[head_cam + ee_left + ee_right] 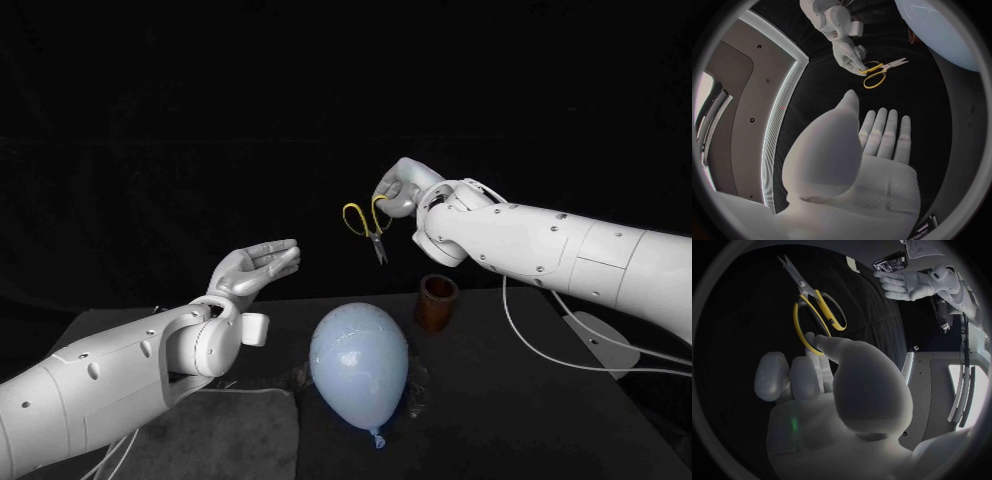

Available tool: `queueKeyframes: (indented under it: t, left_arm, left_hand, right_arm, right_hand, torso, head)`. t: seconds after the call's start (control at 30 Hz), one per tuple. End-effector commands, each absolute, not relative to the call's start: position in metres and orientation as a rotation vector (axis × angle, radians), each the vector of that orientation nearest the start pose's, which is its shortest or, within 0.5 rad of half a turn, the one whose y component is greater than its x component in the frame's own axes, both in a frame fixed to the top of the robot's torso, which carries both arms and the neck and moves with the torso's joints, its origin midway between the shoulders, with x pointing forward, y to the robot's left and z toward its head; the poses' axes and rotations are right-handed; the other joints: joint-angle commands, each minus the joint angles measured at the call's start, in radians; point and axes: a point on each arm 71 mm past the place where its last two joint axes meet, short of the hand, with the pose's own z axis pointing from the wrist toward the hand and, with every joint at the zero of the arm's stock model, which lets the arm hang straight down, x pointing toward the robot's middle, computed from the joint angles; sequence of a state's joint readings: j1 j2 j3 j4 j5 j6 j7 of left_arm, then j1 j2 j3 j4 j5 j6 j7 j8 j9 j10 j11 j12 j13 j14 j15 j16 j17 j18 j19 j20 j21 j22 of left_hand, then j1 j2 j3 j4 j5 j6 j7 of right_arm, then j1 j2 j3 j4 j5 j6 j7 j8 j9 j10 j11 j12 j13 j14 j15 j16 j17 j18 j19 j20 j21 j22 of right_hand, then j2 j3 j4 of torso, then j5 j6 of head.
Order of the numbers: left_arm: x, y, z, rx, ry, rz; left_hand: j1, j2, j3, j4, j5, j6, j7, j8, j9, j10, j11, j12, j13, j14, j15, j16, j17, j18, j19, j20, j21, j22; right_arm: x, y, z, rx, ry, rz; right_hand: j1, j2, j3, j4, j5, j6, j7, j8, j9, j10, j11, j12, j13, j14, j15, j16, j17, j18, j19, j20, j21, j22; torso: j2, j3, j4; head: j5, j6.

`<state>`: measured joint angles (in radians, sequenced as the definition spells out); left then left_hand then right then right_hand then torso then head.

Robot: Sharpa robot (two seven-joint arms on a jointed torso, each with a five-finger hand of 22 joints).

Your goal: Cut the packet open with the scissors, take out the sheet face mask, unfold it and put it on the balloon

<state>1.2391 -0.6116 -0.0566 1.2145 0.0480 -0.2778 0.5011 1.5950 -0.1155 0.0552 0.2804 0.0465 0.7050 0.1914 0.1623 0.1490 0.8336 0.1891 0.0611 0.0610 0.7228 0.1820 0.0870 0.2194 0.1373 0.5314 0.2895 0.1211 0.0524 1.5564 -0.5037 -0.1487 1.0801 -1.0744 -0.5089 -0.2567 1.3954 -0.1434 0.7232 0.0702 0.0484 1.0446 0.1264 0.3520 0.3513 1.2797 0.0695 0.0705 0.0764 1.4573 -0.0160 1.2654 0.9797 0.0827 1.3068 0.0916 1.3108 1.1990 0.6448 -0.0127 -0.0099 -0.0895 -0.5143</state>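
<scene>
A pale blue balloon [359,364] lies on the black table [548,420], knot toward the front. My right hand [405,189] is raised above the table's far side and holds yellow-handled scissors [369,224] by a handle loop, blades hanging down. In the right wrist view the scissors [814,305] hang from the fingers [820,342]. My left hand [260,266] is raised to the left of the balloon, palm up, fingers straight and side by side, holding nothing. The left wrist view shows that open palm [882,150], the scissors [879,72] and the balloon [945,27].
A brown cylindrical cup [437,301] stands just behind the balloon to its right. A grey cloth [231,430] lies on the table at the front left. White cables [577,350] trail across the table's right side.
</scene>
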Motion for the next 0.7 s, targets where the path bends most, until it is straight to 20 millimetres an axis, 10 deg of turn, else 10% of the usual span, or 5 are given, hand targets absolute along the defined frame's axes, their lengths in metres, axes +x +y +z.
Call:
queueKeyframes:
  t: [0.03,0.23,0.7]
  left_arm:
    - [0.551,0.177,-0.175,-1.064,1.288,-1.608]
    - [0.561,0.166,-0.179,-1.07,1.306,-1.605]
    - [0.575,0.145,-0.185,-1.064,1.366,-1.616]
  left_hand:
    - [0.008,0.006,-0.016,0.002,0.002,-0.048,0.02,-0.017,-0.009,-0.089,-0.003,-0.003,-0.005,-0.059,-0.008,-0.02,-0.019,-0.004,-0.031,-0.005,-0.012,-0.002]
    - [0.014,0.007,-0.06,0.007,0.002,-0.146,0.02,-0.047,-0.026,-0.256,-0.007,-0.014,-0.012,-0.148,-0.013,-0.033,-0.049,0.041,-0.07,-0.006,-0.027,-0.006]
    - [0.021,0.01,-0.094,0.01,0.002,-0.225,0.041,-0.069,-0.039,-0.323,0.012,-0.015,-0.014,-0.156,0.001,-0.03,-0.056,0.04,-0.103,-0.001,-0.043,-0.007]
  right_arm:
    - [0.599,-0.169,-0.037,0.322,1.327,0.607]
    - [0.598,-0.15,-0.042,0.328,1.317,0.654]
    - [0.589,-0.117,-0.044,0.323,1.299,0.75]
  right_hand:
    - [-0.002,0.012,-0.002,-0.006,0.004,-0.008,0.003,0.003,0.001,0.018,-0.008,-0.001,0.001,0.0,0.001,0.008,0.017,0.004,0.007,0.0,0.009,0.014]
    - [-0.003,0.015,0.0,-0.01,0.004,-0.011,0.004,0.004,0.003,0.017,-0.007,-0.003,0.002,0.004,0.001,0.016,0.03,0.0,0.019,0.001,0.02,0.03]
    - [-0.005,0.018,0.002,-0.015,0.006,-0.014,0.004,0.006,0.007,0.017,-0.007,-0.003,0.002,0.008,0.001,0.02,0.034,-0.001,0.023,0.001,0.024,0.036]
  torso:
    - [0.001,-0.0014,0.0039]
    - [0.002,-0.0026,0.003]
    - [0.0,0.0011,-0.0007]
  head:
    - [0.011,0.001]
    - [0.036,0.007]
    - [0.063,0.008]
